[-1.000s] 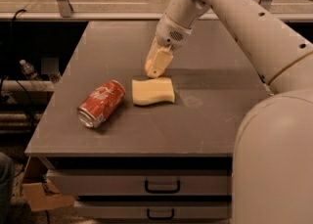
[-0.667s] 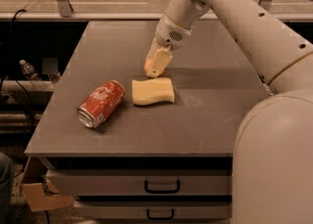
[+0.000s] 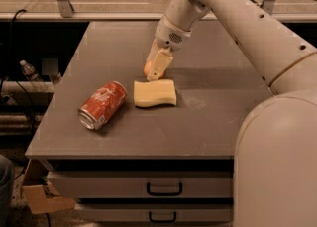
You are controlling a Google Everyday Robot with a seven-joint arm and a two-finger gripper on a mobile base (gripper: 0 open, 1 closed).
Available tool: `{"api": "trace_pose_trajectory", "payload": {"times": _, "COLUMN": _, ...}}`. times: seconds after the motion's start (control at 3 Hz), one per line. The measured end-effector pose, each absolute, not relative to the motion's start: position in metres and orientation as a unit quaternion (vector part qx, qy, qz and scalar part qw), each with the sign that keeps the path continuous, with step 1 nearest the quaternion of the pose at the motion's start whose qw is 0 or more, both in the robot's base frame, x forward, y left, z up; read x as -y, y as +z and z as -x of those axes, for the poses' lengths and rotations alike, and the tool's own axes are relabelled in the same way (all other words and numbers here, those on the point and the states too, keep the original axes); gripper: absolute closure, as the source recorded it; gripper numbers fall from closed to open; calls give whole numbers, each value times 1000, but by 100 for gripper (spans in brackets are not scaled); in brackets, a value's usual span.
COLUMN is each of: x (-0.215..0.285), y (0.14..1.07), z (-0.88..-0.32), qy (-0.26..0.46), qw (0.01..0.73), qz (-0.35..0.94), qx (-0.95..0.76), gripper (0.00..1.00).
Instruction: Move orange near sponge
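The orange [image 3: 147,67] shows as a small orange patch between the cream fingers of my gripper [image 3: 155,70]; most of it is hidden by them. The gripper is open around the orange, low over the table just behind the sponge. The sponge [image 3: 154,93] is flat, pale yellow with wavy edges, and lies in the middle of the dark table [image 3: 213,132]. The orange sits a short gap behind the sponge's far edge.
A red soda can [image 3: 102,105] lies on its side left of the sponge. My arm [image 3: 233,18] reaches in from the upper right. Drawers [image 3: 163,189] sit below the table's front edge. A cardboard box [image 3: 42,196] is on the floor at lower left.
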State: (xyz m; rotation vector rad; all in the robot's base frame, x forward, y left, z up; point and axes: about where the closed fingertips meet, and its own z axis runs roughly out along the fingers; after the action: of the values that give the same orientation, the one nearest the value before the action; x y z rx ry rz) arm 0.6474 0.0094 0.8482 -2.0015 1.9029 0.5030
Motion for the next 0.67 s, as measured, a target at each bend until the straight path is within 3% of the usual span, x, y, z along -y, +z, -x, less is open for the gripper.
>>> {"api": "trace_pose_trajectory", "payload": {"times": 0.33, "x": -12, "y": 846, "z": -650, "qy": 177, "qw": 169, "qz": 703, "qx": -668, "gripper": 0}}
{"api": "trace_pose_trajectory", "payload": {"times": 0.67, "x": -12, "y": 846, "z": -650, "qy": 177, "qw": 169, "qz": 702, "qx": -668, "gripper": 0}}
